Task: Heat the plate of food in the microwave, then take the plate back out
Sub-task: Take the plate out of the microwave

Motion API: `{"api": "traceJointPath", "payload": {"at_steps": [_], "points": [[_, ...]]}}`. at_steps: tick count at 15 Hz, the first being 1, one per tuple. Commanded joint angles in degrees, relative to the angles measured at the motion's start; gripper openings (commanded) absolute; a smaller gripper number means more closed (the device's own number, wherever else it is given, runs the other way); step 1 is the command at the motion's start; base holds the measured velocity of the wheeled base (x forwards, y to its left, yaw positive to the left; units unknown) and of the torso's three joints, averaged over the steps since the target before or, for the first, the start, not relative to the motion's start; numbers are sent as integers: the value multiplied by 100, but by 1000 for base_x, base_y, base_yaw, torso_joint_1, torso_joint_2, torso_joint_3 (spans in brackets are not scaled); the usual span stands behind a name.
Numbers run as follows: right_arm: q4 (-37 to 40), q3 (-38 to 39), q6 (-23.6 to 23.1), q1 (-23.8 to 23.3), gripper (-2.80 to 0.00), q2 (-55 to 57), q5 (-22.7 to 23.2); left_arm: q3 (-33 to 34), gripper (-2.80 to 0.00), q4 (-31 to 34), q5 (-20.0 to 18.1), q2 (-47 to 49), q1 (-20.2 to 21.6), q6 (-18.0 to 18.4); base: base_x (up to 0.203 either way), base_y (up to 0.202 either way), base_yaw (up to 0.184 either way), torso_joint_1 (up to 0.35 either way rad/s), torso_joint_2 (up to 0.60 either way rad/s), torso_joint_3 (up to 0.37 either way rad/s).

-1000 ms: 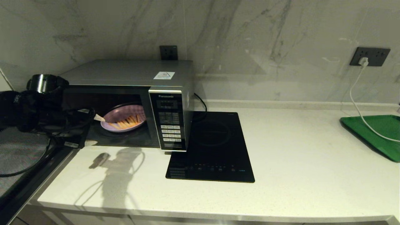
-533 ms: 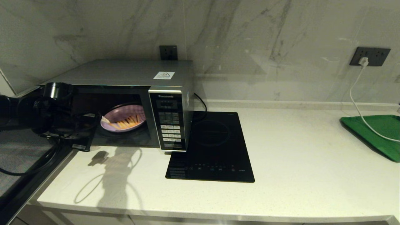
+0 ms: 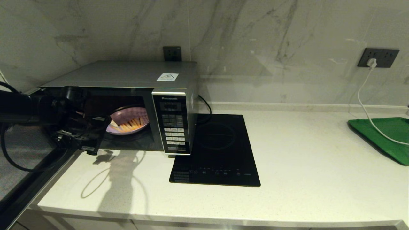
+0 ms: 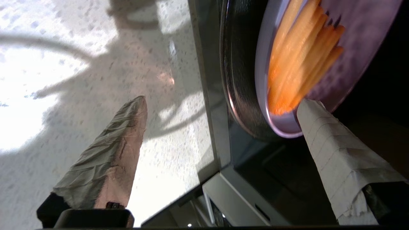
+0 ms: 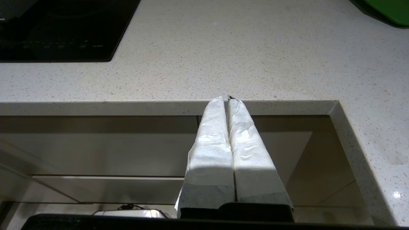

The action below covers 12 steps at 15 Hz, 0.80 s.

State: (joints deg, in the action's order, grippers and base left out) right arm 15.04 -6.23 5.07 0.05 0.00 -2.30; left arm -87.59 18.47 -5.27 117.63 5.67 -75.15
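The silver microwave [image 3: 127,75] stands at the back left of the counter, its door [image 3: 28,166] swung open to the left. Inside, on the dark turntable [image 4: 239,80], lies the lilac plate [image 3: 129,123] [image 4: 361,48] with orange fries [image 4: 300,64]. My left gripper [image 3: 107,126] [image 4: 222,100] is open at the microwave's mouth. One taped finger [image 4: 319,127] reaches the plate's near rim, while the other finger [image 4: 121,143] hangs over the counter outside. I cannot tell whether the finger touches the rim. My right gripper [image 5: 227,98] is shut and parked higher than the counter, near its front edge.
A black induction hob [image 3: 217,150] lies just right of the microwave. A green tray [image 3: 383,134] sits at the far right, with a white cable [image 3: 364,105] running to it from a wall socket. The marble wall stands close behind.
My left arm has moved right and deeper toward the microwave opening, bringing its fingertip from short of the plate to the plate's near rim. The plate has not moved.
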Motion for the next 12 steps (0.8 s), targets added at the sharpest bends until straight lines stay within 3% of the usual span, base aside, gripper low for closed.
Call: {"api": "traceJointPath", "payload": {"at_steps": [1, 12], "points": [[7, -1, 3, 12, -280, 0, 2, -142, 0, 9, -1, 302, 4, -31, 0, 0, 0, 0, 0, 0], [7, -1, 3, 4, -280, 0, 0, -198, 0, 51, 113, 577, -163, -26, 0, 0, 0, 0, 0, 0]]}}
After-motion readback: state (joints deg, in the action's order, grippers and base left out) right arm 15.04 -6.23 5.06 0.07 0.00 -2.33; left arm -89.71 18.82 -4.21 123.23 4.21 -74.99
